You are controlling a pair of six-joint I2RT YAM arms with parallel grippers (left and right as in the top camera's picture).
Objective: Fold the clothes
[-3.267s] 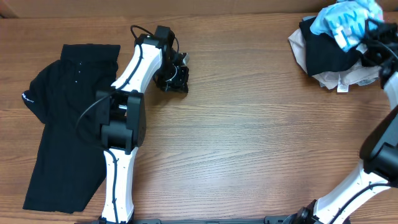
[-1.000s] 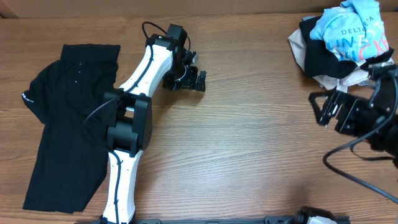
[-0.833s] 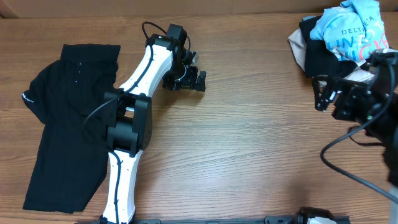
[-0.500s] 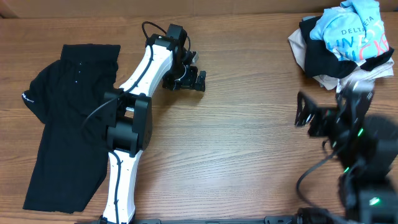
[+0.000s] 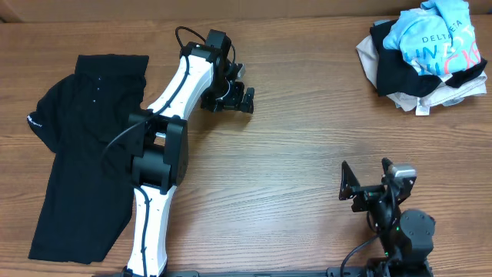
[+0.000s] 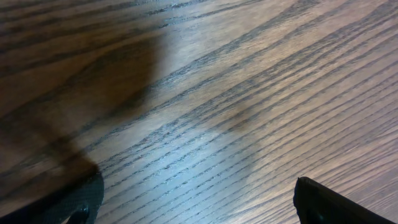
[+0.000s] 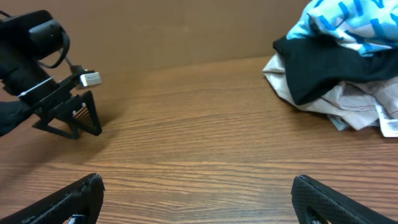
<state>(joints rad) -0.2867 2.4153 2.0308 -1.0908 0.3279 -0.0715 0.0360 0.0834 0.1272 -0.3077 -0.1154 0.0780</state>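
The clothes lie in two places. A black short-sleeved shirt [image 5: 81,150] is spread flat at the table's left. At the back right is a heap with a light blue T-shirt [image 5: 430,35] [image 7: 348,18] on top of a black garment [image 5: 396,69] [image 7: 323,62] and pale cloth [image 5: 419,100]. My left gripper [image 5: 234,100] [image 6: 199,205] hovers open over bare wood right of the black shirt, holding nothing. My right gripper [image 5: 367,178] [image 7: 199,196] is open and empty near the front right, well short of the heap.
The brown wooden table [image 5: 307,138] stretches between the two arms. A cardboard-coloured wall [image 7: 186,31] runs along its far edge. The right wrist view catches the left gripper [image 7: 62,112] across the table.
My right arm has pulled back from beside the heap toward the table's front edge, and has opened, empty. The left arm is still over the last second, a little right of its earliest position.
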